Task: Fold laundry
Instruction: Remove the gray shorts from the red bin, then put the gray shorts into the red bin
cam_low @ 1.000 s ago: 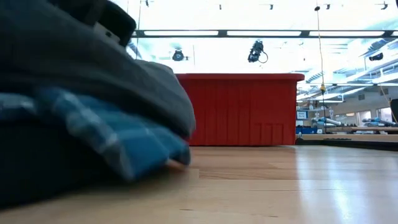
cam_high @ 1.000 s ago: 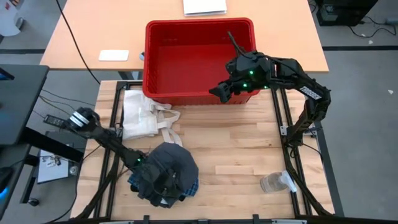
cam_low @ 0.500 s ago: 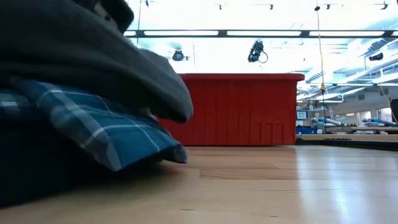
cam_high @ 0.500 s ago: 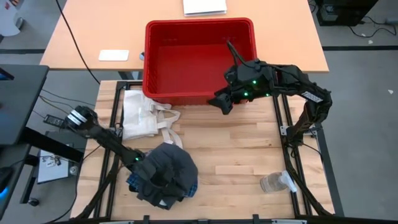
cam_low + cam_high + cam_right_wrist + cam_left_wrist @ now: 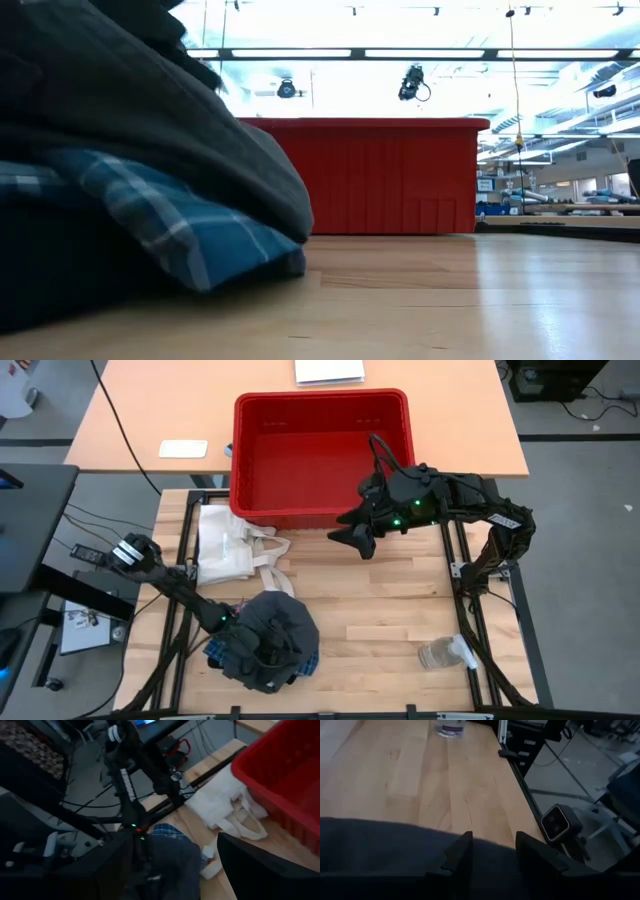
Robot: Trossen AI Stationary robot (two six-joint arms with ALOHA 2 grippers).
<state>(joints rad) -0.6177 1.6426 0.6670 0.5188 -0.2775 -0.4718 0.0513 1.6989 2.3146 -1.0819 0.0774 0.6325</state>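
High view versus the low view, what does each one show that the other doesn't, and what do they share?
Only the high view shows both arms: the left claw down on the clothes pile, the right claw hanging by the front of the bin. It also shows the cream tote bag and a clear bottle.

Only the low view shows the room's ceiling lights and the pile's layers from the side.

Both show the red bin, the dark grey garment lying over the plaid shirt, and the wooden table.
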